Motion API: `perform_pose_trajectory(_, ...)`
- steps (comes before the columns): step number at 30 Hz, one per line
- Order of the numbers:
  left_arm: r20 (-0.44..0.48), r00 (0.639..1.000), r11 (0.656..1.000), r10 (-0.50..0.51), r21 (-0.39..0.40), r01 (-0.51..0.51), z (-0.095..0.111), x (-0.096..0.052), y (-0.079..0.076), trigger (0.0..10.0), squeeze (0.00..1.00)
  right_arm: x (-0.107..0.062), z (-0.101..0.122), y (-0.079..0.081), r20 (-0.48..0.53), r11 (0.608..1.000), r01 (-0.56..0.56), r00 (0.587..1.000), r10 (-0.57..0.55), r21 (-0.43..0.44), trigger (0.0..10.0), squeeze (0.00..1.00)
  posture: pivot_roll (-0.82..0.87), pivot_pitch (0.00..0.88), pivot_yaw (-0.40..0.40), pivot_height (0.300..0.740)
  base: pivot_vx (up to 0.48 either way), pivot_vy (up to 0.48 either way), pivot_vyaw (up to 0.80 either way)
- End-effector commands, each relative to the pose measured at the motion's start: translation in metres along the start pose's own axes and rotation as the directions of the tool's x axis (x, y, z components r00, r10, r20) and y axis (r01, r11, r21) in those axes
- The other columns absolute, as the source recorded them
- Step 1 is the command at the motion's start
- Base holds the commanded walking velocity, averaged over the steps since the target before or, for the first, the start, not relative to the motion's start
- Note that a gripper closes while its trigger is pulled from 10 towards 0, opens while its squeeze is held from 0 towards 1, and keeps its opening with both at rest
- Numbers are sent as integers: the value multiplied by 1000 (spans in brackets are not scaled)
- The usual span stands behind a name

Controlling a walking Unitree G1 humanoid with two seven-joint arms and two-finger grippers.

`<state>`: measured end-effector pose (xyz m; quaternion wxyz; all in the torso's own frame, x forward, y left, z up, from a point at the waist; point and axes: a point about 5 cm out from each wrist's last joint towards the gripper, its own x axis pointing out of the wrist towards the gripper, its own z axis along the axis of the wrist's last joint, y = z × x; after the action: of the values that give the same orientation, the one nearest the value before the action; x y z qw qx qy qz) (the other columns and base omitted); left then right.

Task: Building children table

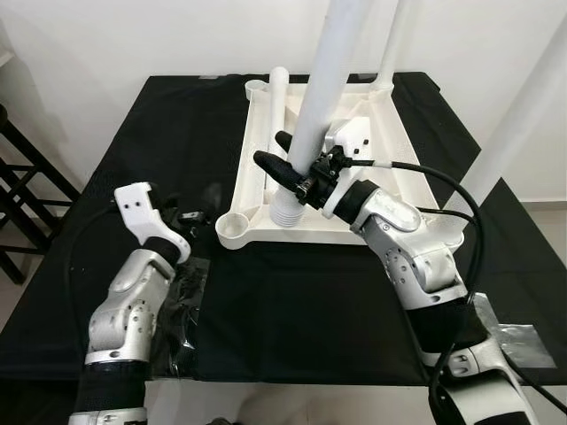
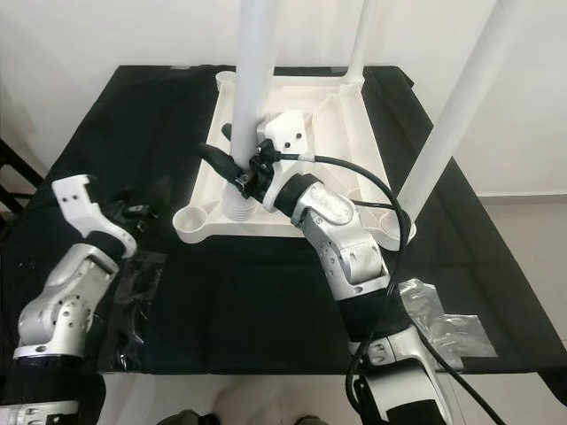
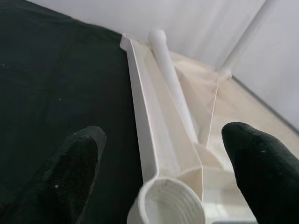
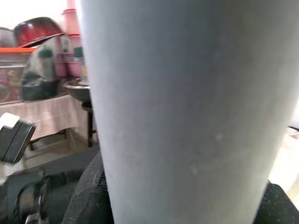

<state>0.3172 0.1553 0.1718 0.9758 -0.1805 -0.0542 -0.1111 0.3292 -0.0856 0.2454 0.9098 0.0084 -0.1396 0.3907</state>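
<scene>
Right gripper [image 1: 285,168] clenched on upright white leg [image 1: 324,97] above upturned tabletop [image 1: 390,133]; left gripper [image 3: 159,172] released, fingers [image 3: 70,163] spread beside corner socket [image 3: 170,203].

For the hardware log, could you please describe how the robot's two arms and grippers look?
Both arms are silver metal with black joint sections. The left gripper has two long black textured fingers and a white wrist bracket. The right gripper is also black-fingered, with a white bracket, and a black cable loops from its wrist back along the arm.
</scene>
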Motion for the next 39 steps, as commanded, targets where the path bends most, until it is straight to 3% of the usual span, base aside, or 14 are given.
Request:
perform_pose_trajectory(1,1,1000,999,1,45,-1,-2,2,-6,10000,0,-2,3,1,29,1000,20,999,-19,-15,10000,0,-37,126,10,740,0,0,0)
perform_pose_trajectory(8,-36,998,988,-50,142,55,-11,3,-26,10000,0,-4,0,0,26,998,58,998,-57,-15,10000,0,-36,126,12,740,0,69,0)
perform_pose_trajectory(15,-8,1000,982,-29,184,30,-8,5,-28,10000,0,-4,0,-5,30,995,100,995,-100,-12,10000,0,-34,122,11,740,0,454,0)
perform_pose_trajectory(23,28,999,955,-42,296,32,3,7,-27,10000,0,-5,-1,-15,29,984,178,984,-177,-24,10000,0,-13,121,16,740,0,0,0)
perform_pose_trajectory(34,43,993,955,-109,280,92,14,5,-29,10000,0,-6,-1,-21,33,976,220,975,-220,0,10000,0,13,125,17,740,27,0,0)
perform_pose_trajectory(39,45,990,954,-131,278,113,15,3,-32,10000,0,-7,1,-22,53,976,219,974,-219,12,10000,0,13,127,15,740,335,0,800)
